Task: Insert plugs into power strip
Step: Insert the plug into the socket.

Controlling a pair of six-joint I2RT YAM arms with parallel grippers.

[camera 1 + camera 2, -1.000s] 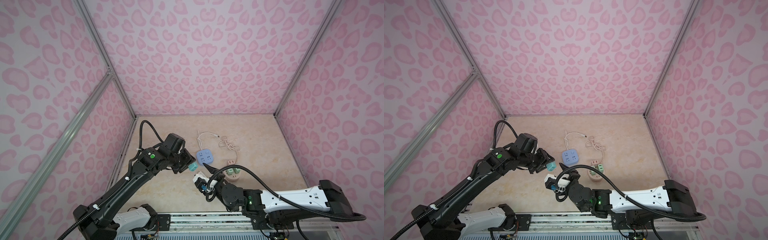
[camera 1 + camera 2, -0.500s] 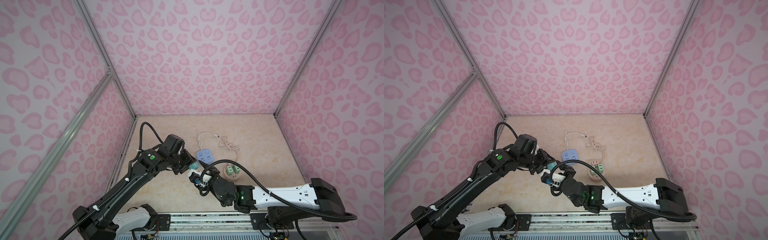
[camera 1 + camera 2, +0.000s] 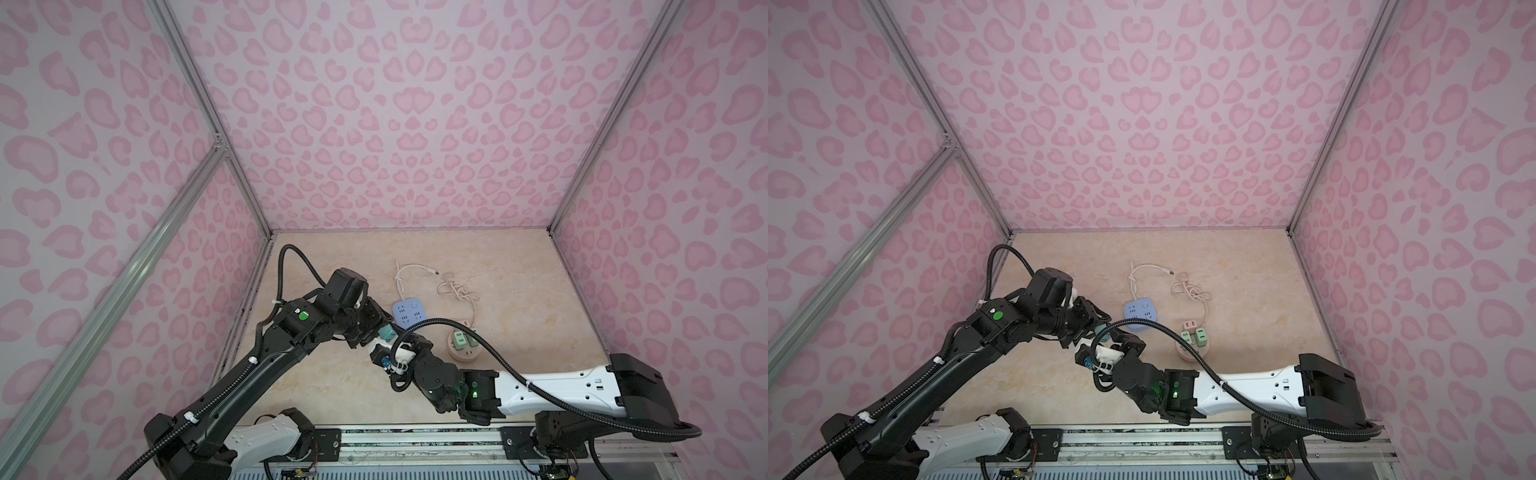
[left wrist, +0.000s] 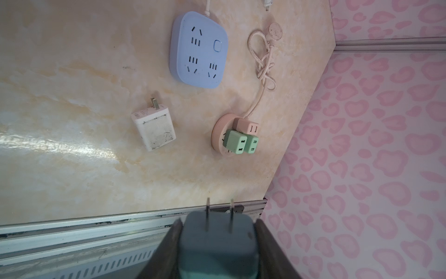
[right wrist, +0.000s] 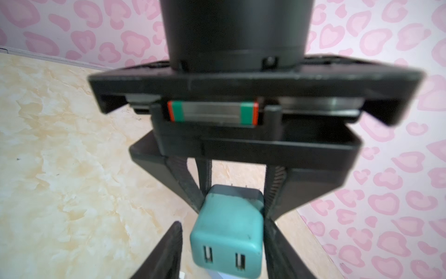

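Passing the teal plug (image 5: 226, 224) from arm to arm looks like the step in hand. The left end effector (image 4: 218, 229) pinches it by its flanks in the air above the desk (image 4: 72, 96), prongs pointing away from that wrist. The right end effector (image 5: 223, 251) stands spread around the socket end, one finger touching a side and the other a little apart. To do it well, I judge the right one should clamp squarely on the socket end, clear of the left fingers and the prongs. The left should let go only once that hold is firm, so nothing twists or drops. Beyond the left end effector one white plug (image 4: 154, 128) lies flat on the desk. Farther off, a round pink power strip (image 4: 217, 128) carries three seated plugs: two mint green plugs (image 4: 235, 142) and one pinkish-tan plug (image 4: 246, 125). Farthest lies one blue power strip (image 4: 199, 48), all sockets empty. That makes five plugs, two strips and two cords: a white cord (image 3: 401, 278) and a knotted pink cord (image 4: 265, 67).
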